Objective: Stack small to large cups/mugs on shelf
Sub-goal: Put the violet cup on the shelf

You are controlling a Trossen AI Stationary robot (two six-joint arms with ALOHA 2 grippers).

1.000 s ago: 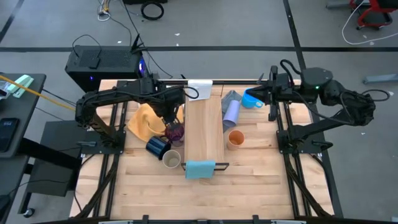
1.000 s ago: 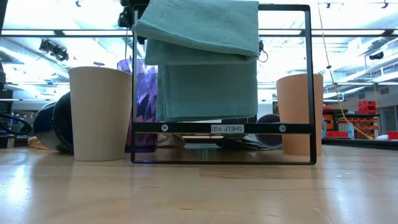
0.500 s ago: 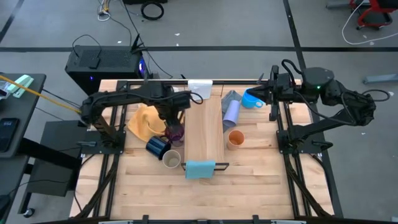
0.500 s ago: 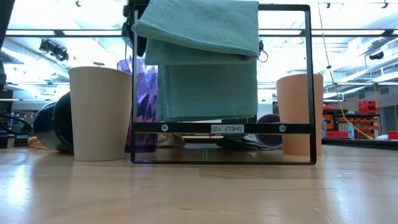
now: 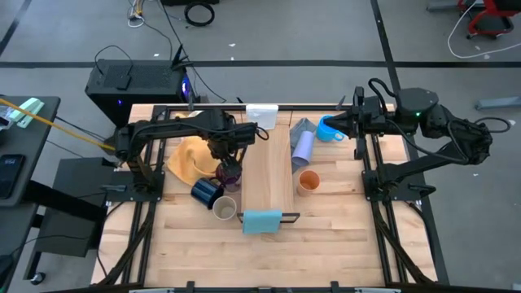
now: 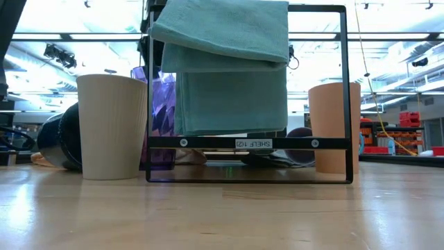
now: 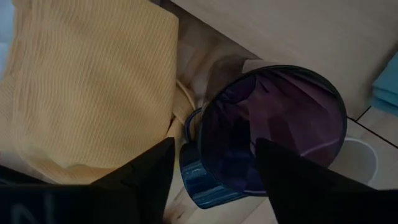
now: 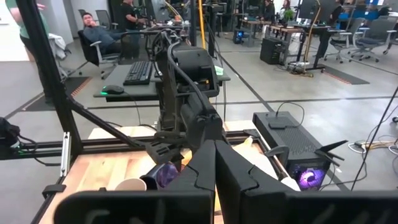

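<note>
The left jaws point(image 7: 211, 168) hang spread apart directly over the translucent dark purple tumbler point(image 7: 273, 127), one finger point(image 7: 146, 171) to each side of its rim, gripping nothing. Just beneath the tumbler, a glossy navy ceramic mug point(image 7: 202, 180) lies on its side against the rumpled yellow cloth point(image 7: 87, 87). The long pale wooden shelf plank point(image 5: 267, 175) runs just past those jaws. The right jaws point(image 8: 215, 163) sit pressed together, empty, raised over the back right part of the slatted wooden surface point(image 5: 342, 232).
</note>
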